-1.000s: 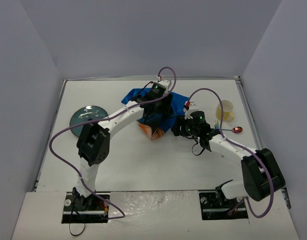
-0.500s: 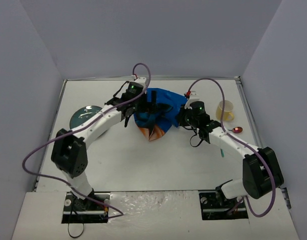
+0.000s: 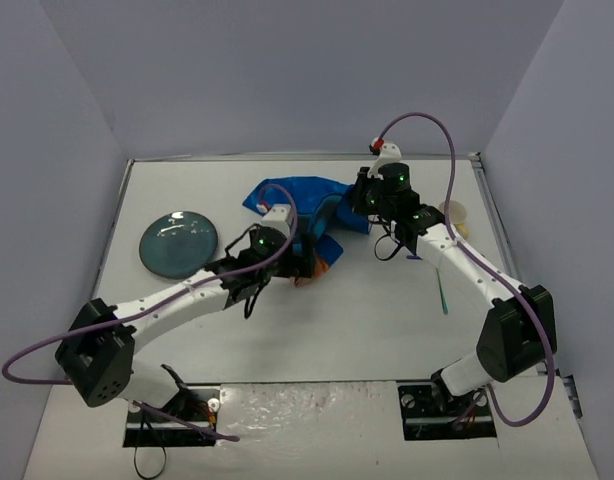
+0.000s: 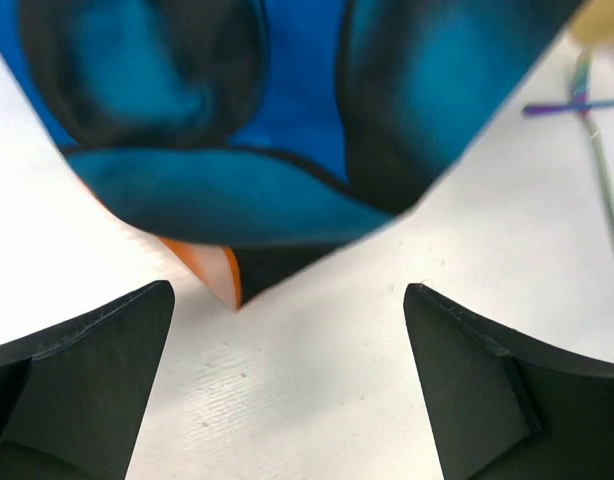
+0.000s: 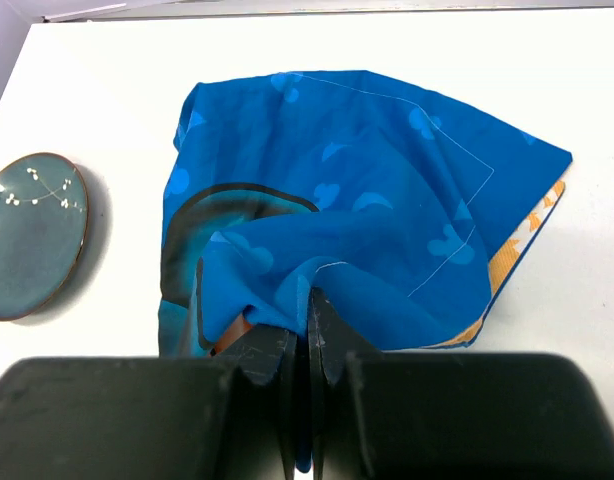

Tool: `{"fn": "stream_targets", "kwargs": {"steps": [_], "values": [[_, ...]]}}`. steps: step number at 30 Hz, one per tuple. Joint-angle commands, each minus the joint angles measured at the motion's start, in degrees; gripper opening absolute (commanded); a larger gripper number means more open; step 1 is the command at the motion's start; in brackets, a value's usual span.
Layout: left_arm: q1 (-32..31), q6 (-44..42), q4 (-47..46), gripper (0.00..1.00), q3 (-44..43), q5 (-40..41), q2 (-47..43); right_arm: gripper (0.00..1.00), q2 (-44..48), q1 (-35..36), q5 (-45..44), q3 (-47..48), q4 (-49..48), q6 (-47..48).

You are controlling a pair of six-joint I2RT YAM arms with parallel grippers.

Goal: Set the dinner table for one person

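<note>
The blue cartoon-printed placemat (image 3: 292,195) lies crumpled and partly folded on the white dinner table (image 3: 337,330), its orange underside showing at one corner (image 4: 222,278). My right gripper (image 3: 355,203) is shut on a bunched fold of the placemat (image 5: 367,200) at its right edge, jaws (image 5: 309,300) pressed together on the cloth. My left gripper (image 3: 303,262) is open and empty just in front of the placemat's near corner; in the left wrist view the gap (image 4: 289,292) shows bare table with the blue cloth (image 4: 287,110) hanging just beyond.
A teal plate (image 3: 179,243) sits at the left of the table, also in the right wrist view (image 5: 32,235). A yellow cup (image 3: 455,213) is partly hidden behind the right arm. A green utensil (image 3: 444,295) lies at the right; utensils show in the left wrist view (image 4: 599,150).
My left gripper has come off the placemat and drawn back toward the near side, open. My right gripper has moved toward the far side, now shut on the cloth.
</note>
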State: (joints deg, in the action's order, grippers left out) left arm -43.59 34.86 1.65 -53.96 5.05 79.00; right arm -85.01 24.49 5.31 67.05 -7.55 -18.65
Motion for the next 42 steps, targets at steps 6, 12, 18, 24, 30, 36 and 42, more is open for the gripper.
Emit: {"fn": "stream_targets", "kwargs": {"steps": [6, 12, 18, 24, 30, 36, 42], "values": [[-10.91, 2.31, -13.59, 0.97, 2.90, 18.22, 8.52, 0.00, -0.25, 0.47, -0.99, 5.90, -0.19, -0.86], [-11.04, 5.20, -12.55, 0.93, 2.76, 25.32, 13.35, 0.00, 0.41, 0.43, -0.13, 5.90, -0.19, -1.25], [-10.31, 7.54, -12.39, 0.86, 2.62, 28.58, 16.35, 0.00, 1.43, 0.47, 0.62, 5.75, -0.22, -1.42], [-7.92, 9.17, -16.71, 0.79, 4.23, 26.24, 18.40, 0.00, 2.41, 0.38, 0.76, 5.00, -0.19, -1.41], [-6.59, 9.02, -18.48, 0.66, 4.24, 25.95, 20.00, 0.00, 3.62, 0.45, 0.49, 4.30, -0.16, -1.28], [-1.84, 9.15, -17.55, 0.28, 4.83, 24.83, 17.76, 0.00, 4.06, -0.15, -0.04, 5.12, 0.70, 0.11], [6.22, -0.04, -10.72, 0.00, -0.08, 22.02, 9.61, 0.00, 3.23, -2.89, 0.05, 8.97, 2.05, 2.13]]}}
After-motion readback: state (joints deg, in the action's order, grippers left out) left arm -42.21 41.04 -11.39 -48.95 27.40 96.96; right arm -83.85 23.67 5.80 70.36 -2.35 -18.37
